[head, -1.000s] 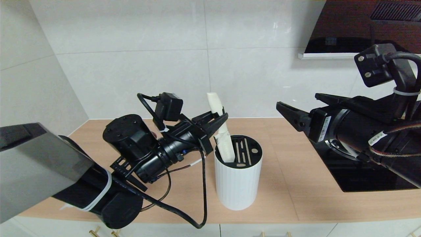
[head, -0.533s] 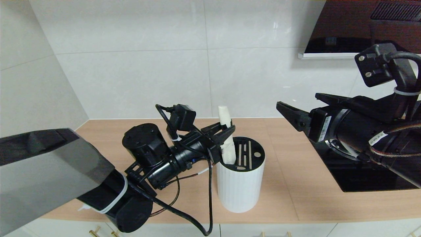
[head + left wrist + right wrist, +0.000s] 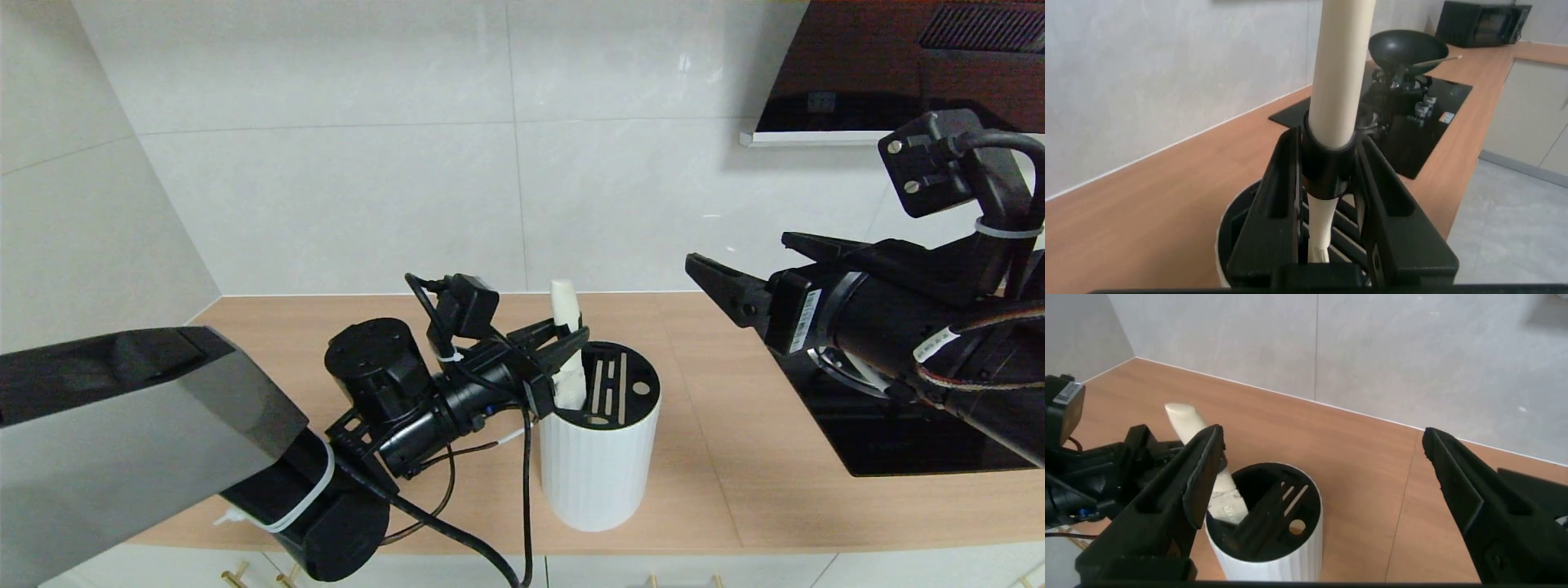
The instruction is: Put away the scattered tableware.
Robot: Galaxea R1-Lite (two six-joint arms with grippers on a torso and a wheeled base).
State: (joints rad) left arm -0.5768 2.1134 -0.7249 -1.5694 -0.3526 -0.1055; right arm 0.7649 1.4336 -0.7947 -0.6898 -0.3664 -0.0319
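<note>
Handle of smooth cream-white utensil (image 3: 563,298), likely stiff, light and slick, pinched mid-length by left gripper (image 3: 571,343) jaws, tip inside white ribbed cylindrical holder (image 3: 600,465). Right gripper (image 3: 737,249) at three o'clock, jaws spread.

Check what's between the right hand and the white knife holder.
Nothing: the right hand hangs open, apart from the white knife holder, with only bare wooden countertop between them, as the head view shows.

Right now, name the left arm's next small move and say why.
Probably open the left tool: it is shut on the white utensil, whose lower end already sits in the wide slot of the white holder, and the tool hangs just above the holder's top, leaving little room to lower. The slot should guide it down.
</note>
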